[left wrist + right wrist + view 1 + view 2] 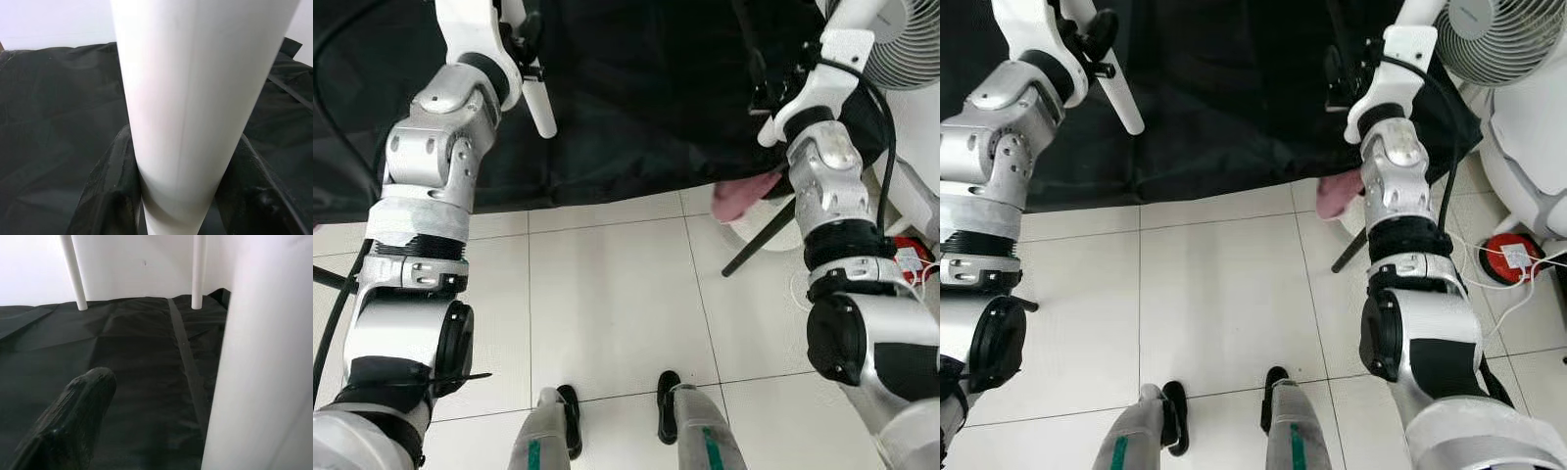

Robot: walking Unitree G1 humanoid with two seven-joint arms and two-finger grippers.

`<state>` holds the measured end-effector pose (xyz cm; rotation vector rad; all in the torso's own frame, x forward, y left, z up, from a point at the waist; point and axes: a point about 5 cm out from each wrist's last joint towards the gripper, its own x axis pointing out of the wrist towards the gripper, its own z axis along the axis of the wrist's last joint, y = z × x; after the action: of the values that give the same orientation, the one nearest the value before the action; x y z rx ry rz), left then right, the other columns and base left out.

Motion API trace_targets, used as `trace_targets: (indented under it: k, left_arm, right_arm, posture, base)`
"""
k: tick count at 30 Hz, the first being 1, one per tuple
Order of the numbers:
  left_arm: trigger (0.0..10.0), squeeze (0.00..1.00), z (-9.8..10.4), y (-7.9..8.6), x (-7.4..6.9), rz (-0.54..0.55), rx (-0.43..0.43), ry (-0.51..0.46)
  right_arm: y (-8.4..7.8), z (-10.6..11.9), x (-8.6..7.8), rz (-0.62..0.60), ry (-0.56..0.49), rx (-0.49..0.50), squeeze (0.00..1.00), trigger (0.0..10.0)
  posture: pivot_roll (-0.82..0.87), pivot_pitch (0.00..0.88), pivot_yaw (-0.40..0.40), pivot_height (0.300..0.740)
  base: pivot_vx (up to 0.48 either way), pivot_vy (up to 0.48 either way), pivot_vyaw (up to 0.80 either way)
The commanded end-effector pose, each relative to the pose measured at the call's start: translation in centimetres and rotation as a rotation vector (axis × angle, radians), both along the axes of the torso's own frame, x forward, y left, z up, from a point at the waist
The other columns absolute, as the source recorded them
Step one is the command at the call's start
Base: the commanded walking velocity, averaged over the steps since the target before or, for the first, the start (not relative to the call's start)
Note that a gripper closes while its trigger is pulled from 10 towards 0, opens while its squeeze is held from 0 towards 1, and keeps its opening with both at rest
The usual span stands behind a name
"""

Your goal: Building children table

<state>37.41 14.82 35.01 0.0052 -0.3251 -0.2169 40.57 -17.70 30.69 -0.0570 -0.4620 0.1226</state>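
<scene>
Two claws raised over black cloth [636, 117] — left claw [183, 215] grips a white table leg [195, 98]; right claw [146, 431] grip state cannot be told.

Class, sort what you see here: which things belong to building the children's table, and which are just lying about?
Belongs to the job:
- white round table leg, clamped in the left hand
- two upright white legs
- right hand
- black cloth sheet

Lying about:
- white electric fan
- red round device

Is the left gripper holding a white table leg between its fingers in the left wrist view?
Yes: the left gripper has its black fingers closed on either side of a white table leg, above the black cloth.
</scene>
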Motion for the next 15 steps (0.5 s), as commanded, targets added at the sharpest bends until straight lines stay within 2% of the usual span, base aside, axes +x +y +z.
trace_targets:
  k: [1, 2, 3, 5, 8, 12, 15]
  left_arm:
    - [0.0, 0.0, 1.0, -0.4, -0.8, -0.021, 0.034, -0.057]
    - [0.0, 0.0, 1.6, 0.1, -1.5, 0.0, 0.078, -0.088]
    - [0.0, 0.0, 1.6, 0.1, -1.5, 0.0, 0.078, -0.088]
    - [0.0, 0.0, 2.0, 0.8, -2.1, 0.021, 0.093, -0.101]
    - [0.0, 0.0, 2.1, 1.1, -2.4, 0.029, 0.094, -0.104]
    - [0.0, 0.0, 2.7, 2.2, -4.0, 0.059, 0.105, -0.121]
    - [0.0, 0.0, 2.7, 2.4, -4.1, 0.066, 0.104, -0.121]
  right_arm:
    - [1.7, -1.1, 0.4, 0.07, 0.063, -0.039, 0.0, 10.0]
    - [3.0, -1.2, 0.7, 0.134, 0.078, -0.057, 0.0, 10.0]
    - [3.0, -1.2, 0.7, 0.134, 0.078, -0.057, 0.0, 10.0]
    - [4.2, -1.3, 0.8, 0.184, 0.089, -0.091, 0.0, 10.0]
    - [4.7, -1.3, 0.9, 0.204, 0.095, -0.109, 0.0, 10.0]
    - [6.9, -1.6, 1.0, 0.286, 0.123, -0.169, 0.0, 10.0]
    - [7.2, -1.6, 1.0, 0.289, 0.124, -0.181, 0.0, 10.0]
  posture:
    - [-0.04, 0.329, 0.049, 0.74]
    - [-0.04, 0.329, 0.049, 0.74]
    - [-0.04, 0.329, 0.049, 0.74]
    - [-0.03, 0.333, 0.049, 0.74]
    - [-0.03, 0.333, 0.049, 0.74]
    - [-0.03, 0.337, 0.041, 0.74]
    - [-0.03, 0.337, 0.041, 0.74]
  base:
    - [0.0, 0.0, 0.0]
    - [0.0, 0.0, 0.0]
    - [0.0, 0.0, 0.0]
    - [0.0, 0.0, 0.0]
    - [0.0, 0.0, 0.0]
    - [0.0, 0.0, 0.0]
    - [0.0, 0.0, 0.0]
